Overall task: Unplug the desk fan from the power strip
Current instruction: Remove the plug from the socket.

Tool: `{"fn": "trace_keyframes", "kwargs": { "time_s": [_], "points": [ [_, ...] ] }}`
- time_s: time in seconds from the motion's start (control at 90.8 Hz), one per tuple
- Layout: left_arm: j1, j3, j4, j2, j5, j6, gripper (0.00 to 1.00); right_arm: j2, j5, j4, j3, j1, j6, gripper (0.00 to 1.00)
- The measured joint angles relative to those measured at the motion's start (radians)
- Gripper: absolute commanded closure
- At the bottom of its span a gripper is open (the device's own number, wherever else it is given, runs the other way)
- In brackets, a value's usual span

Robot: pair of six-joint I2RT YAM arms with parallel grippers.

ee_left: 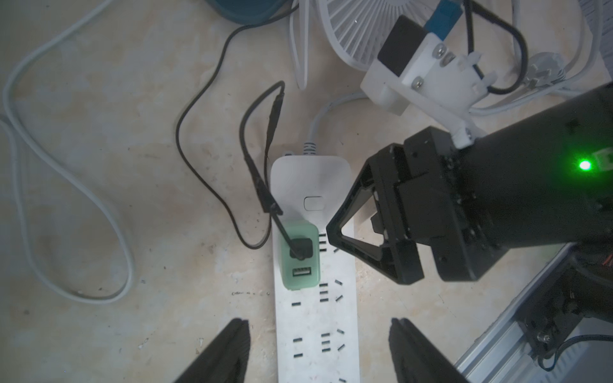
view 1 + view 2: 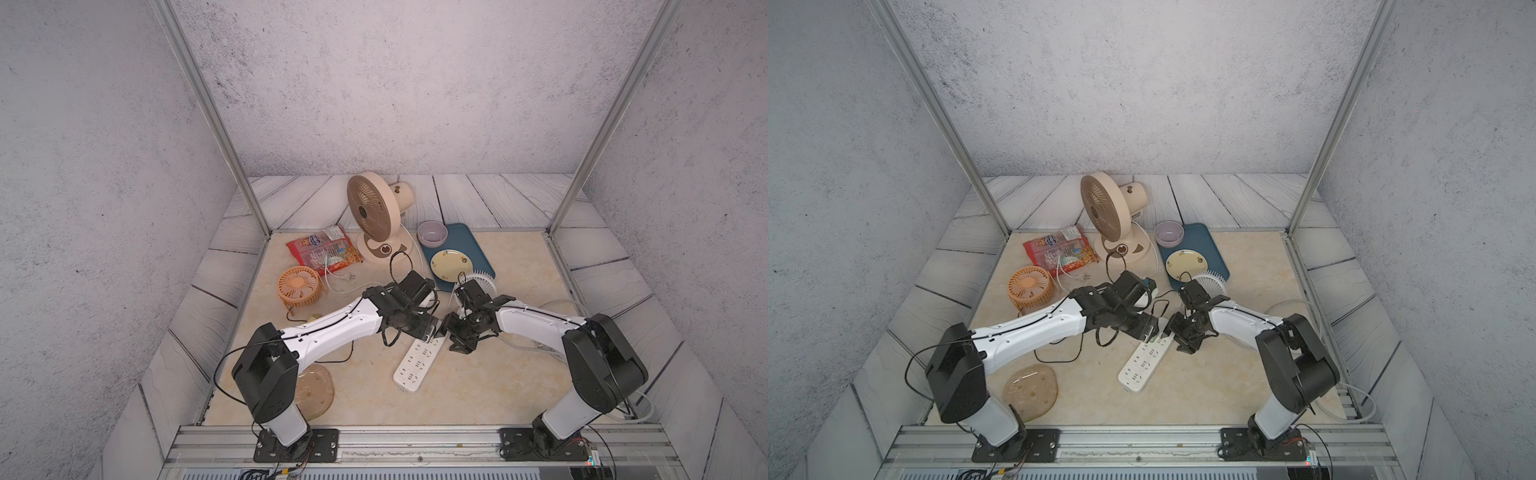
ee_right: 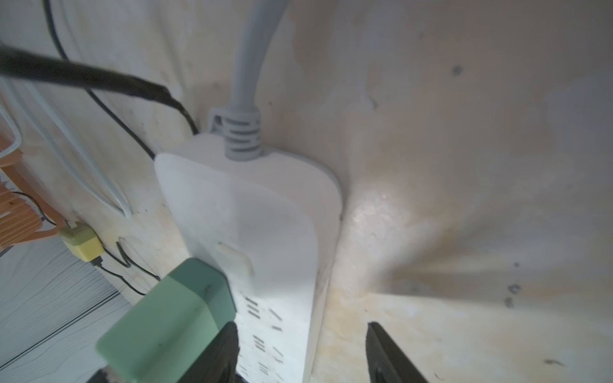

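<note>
The white power strip lies slantwise mid-table. A green plug adapter sits in a socket near its cable end. Its black cord runs off toward the small white desk fan; the cord's far end is hidden. My left gripper hangs open above the strip, one finger on each side of it. My right gripper is open and low at the strip's edge. One fingertip is against the adapter and the other is over the bare table.
At the back stand a tall beige fan, a snack bag and a blue tray with a bowl and plate. An orange fan sits at the left and a clear dish at the front left. White cables loop at the right.
</note>
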Motion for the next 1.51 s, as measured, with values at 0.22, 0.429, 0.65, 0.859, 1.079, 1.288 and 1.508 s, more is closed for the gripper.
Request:
{"fn": "trace_keyframes", "kwargs": {
  "time_s": [0.22, 0.429, 0.65, 0.859, 1.079, 1.288, 1.508],
  "points": [
    [-0.006, 0.040, -0.023, 0.073, -0.020, 0.021, 0.31, 0.034, -0.015, 0.033, 0.000, 0.000, 0.004, 0.40],
    [-0.006, 0.056, -0.033, 0.115, -0.056, 0.025, 0.34, 0.056, -0.029, 0.053, 0.000, 0.000, 0.010, 0.41],
    [-0.006, 0.074, -0.037, 0.161, -0.055, 0.029, 0.47, 0.059, -0.048, 0.088, -0.020, 0.000, 0.021, 0.43],
    [-0.006, 0.087, -0.039, 0.204, -0.052, 0.035, 0.50, 0.059, -0.062, 0.110, -0.031, 0.000, 0.030, 0.45],
    [-0.006, 0.095, -0.041, 0.227, -0.052, 0.039, 0.55, 0.059, -0.062, 0.118, -0.034, 0.000, 0.034, 0.47],
    [-0.006, 0.102, -0.040, 0.234, -0.047, 0.038, 0.66, 0.059, -0.063, 0.119, -0.034, 0.000, 0.034, 0.48],
    [-0.006, 0.105, -0.042, 0.234, -0.048, 0.039, 0.82, 0.060, -0.063, 0.118, -0.034, 0.000, 0.034, 0.49]
  ]
}}
